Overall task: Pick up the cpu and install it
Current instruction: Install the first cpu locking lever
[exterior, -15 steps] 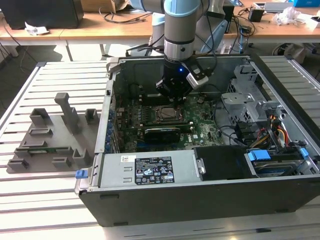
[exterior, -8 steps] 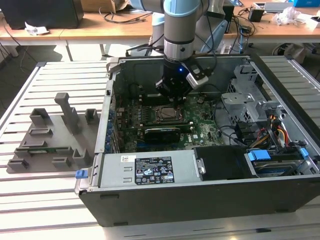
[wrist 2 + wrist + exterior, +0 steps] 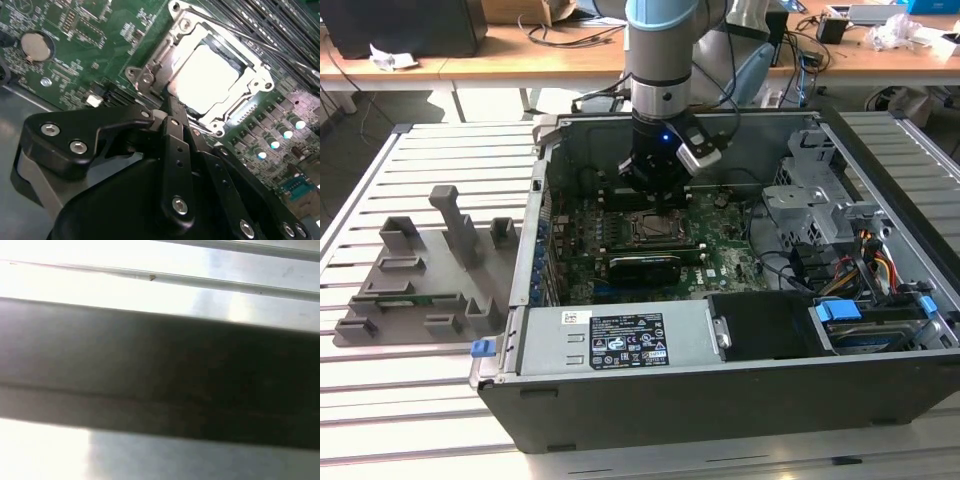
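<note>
The cpu [image 3: 204, 80], a silvery square chip, lies flat inside the metal-framed socket [image 3: 260, 67] on the green motherboard [image 3: 85, 55]. In the second wrist view my gripper [image 3: 168, 106] has its black fingers drawn together to one tip with nothing between them, right at the socket frame's edge beside the cpu. In the exterior view the gripper [image 3: 655, 190] hangs low inside the open computer case [image 3: 720, 400], just over the socket [image 3: 650, 226].
A long black card [image 3: 645, 268] lies just in front of the socket. Drive cages and cable bundles [image 3: 840, 250] fill the case on the exterior view's right. A grey fixture [image 3: 420, 275] sits on the slatted table at the exterior view's left. The first wrist view holds a dark band [image 3: 160, 375] between bright metal.
</note>
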### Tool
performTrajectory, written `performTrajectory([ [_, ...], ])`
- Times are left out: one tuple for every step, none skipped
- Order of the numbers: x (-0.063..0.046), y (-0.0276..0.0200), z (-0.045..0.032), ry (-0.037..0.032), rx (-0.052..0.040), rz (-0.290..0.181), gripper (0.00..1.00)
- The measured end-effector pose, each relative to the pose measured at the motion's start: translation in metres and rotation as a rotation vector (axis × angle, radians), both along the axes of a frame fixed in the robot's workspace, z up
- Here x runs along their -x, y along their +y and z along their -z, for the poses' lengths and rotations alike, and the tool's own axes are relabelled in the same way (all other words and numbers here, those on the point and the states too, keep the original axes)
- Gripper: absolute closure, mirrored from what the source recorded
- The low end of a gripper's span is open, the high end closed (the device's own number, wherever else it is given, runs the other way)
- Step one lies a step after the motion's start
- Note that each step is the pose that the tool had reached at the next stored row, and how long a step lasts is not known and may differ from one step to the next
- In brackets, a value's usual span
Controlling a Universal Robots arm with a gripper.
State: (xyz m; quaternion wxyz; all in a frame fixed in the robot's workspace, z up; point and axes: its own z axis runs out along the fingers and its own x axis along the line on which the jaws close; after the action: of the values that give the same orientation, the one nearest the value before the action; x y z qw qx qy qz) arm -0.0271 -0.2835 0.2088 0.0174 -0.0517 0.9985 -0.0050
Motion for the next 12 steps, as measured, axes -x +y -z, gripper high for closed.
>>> performTrajectory([
  [0.005, 0.0, 0.0, -0.0028, -0.0012, 0.0, 0.89],
  [0.013, 0.0, 0.0, -0.0066, -0.002, 0.0, 0.89],
  [0.018, 0.0, 0.0, -0.0085, -0.0023, 0.0, 0.89],
  [0.022, 0.0, 0.0, -0.0098, -0.0026, 0.0, 0.89],
  [0.029, 0.0, 0.0, -0.0122, -0.0036, 0.0, 0.89],
  [0.033, 0.0, 0.0, -0.0134, -0.0058, 0.0, 0.89],
  [0.034, 0.0002, 0.0001, -0.0136, -0.0062, 0.0, 0.89],
  [0.035, 0.0003, 0.0, -0.0135, -0.0062, 0.001, 0.89],
  [0.035, 0.0006, 0.0, -0.0136, -0.0063, 0.002, 0.89],
  [0.035, 0.001, 0.0, -0.0135, -0.0062, 0.005, 0.89],
  [0.035, 0.0011, 0.0, -0.0135, -0.0062, 0.009, 0.89],
  [0.035, 0.001, 0.0, -0.0137, -0.0059, 0.022, 0.89],
])
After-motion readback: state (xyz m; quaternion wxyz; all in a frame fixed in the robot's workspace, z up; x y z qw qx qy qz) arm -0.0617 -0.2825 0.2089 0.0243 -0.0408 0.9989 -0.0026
